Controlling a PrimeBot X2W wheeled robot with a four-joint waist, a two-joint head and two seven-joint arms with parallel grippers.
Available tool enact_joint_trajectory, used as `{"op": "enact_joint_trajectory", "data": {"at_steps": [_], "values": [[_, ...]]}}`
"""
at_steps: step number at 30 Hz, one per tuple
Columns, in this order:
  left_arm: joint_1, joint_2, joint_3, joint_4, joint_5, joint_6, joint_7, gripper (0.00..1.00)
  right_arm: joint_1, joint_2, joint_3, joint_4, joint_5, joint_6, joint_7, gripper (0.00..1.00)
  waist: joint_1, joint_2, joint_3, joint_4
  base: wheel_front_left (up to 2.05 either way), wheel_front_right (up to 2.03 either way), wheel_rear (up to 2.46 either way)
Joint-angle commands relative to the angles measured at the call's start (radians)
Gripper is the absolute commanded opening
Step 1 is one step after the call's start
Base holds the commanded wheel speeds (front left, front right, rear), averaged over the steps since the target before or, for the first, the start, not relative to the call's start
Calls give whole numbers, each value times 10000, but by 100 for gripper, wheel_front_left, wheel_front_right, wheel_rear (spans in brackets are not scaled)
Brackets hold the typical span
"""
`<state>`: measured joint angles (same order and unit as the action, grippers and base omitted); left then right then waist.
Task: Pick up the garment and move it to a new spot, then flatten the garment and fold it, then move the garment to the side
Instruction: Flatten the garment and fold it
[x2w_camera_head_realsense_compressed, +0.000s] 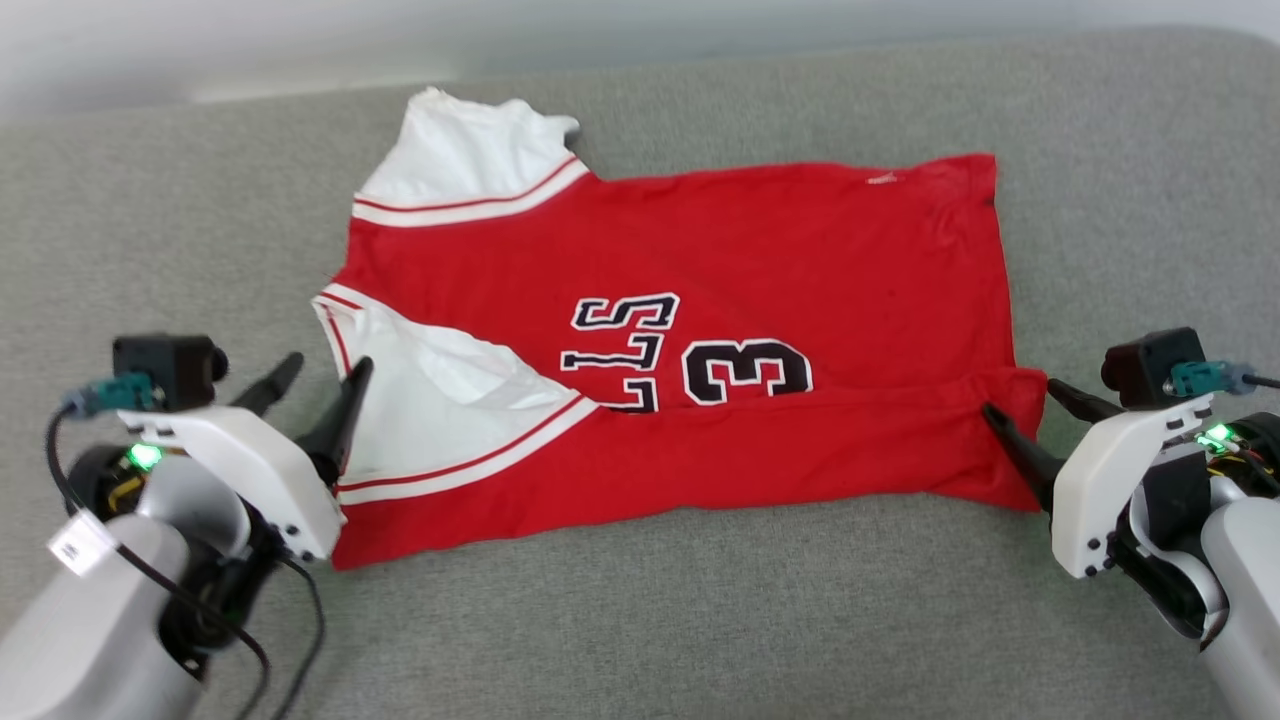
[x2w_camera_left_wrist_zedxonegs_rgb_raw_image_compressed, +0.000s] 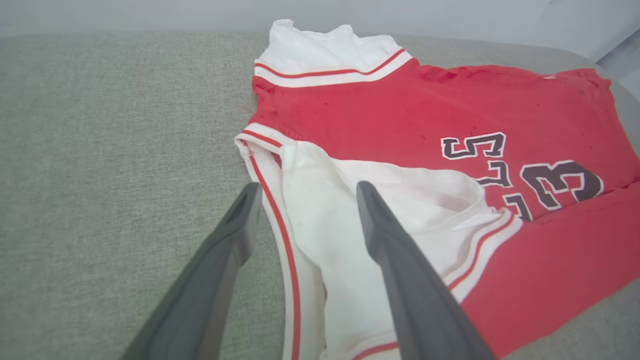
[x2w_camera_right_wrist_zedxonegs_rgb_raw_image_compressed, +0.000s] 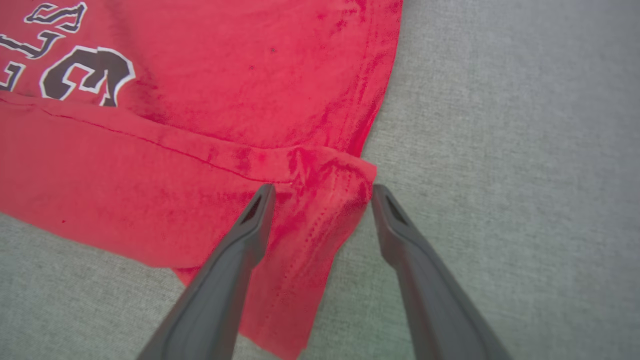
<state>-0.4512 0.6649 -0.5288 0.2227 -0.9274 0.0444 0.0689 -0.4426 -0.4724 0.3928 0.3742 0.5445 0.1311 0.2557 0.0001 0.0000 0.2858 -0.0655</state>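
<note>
Plainly, the head view has one garment (x2w_camera_head_realsense_compressed: 780, 250) spread on the grey fabric surface (x2w_camera_head_realsense_compressed: 640, 620), with its collar end toward the robot's left and its hem toward the right. The near long edge is folded up over the body and covers part of the black letters beside the single number 3 (x2w_camera_head_realsense_compressed: 748, 372). Two white sleeves show, the far sleeve (x2w_camera_head_realsense_compressed: 470, 160) and the near sleeve (x2w_camera_head_realsense_compressed: 450, 400). The left gripper (x2w_camera_head_realsense_compressed: 330, 362) stands at the collar end and the right gripper (x2w_camera_head_realsense_compressed: 1021, 397) at the hem corner.

In the left wrist view, its two fingers are spread wide astride the striped edge, one over the white sleeve, holding nothing.

In the right wrist view, its two fingers stand wide astride the folded hem corner, gripping nothing.
</note>
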Motion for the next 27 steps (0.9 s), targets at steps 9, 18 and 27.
{"op": "enact_joint_trajectory", "data": {"at_steps": [9, 18, 27], "values": [[1690, -350, 50, -804, -128, 1043, -723, 100, 1127, 429, -1223, -311, -1752, -6, 486, 100, -1, 0, -1099, 297, 0, 0, 0], [3345, 64, -91, -2507, -186, 2438, -162, 100, 2660, 1763, -3054, -2228, -2877, -6, 2088, 100, -1, 0, -1022, 225, 0, 0, 0], [3016, -52, -343, -2351, 130, 3049, 213, 100, 3437, 2532, -3765, -4283, -3395, -7, 2931, 100, -1, 0, -297, 27, 0, 0, 0]]}}
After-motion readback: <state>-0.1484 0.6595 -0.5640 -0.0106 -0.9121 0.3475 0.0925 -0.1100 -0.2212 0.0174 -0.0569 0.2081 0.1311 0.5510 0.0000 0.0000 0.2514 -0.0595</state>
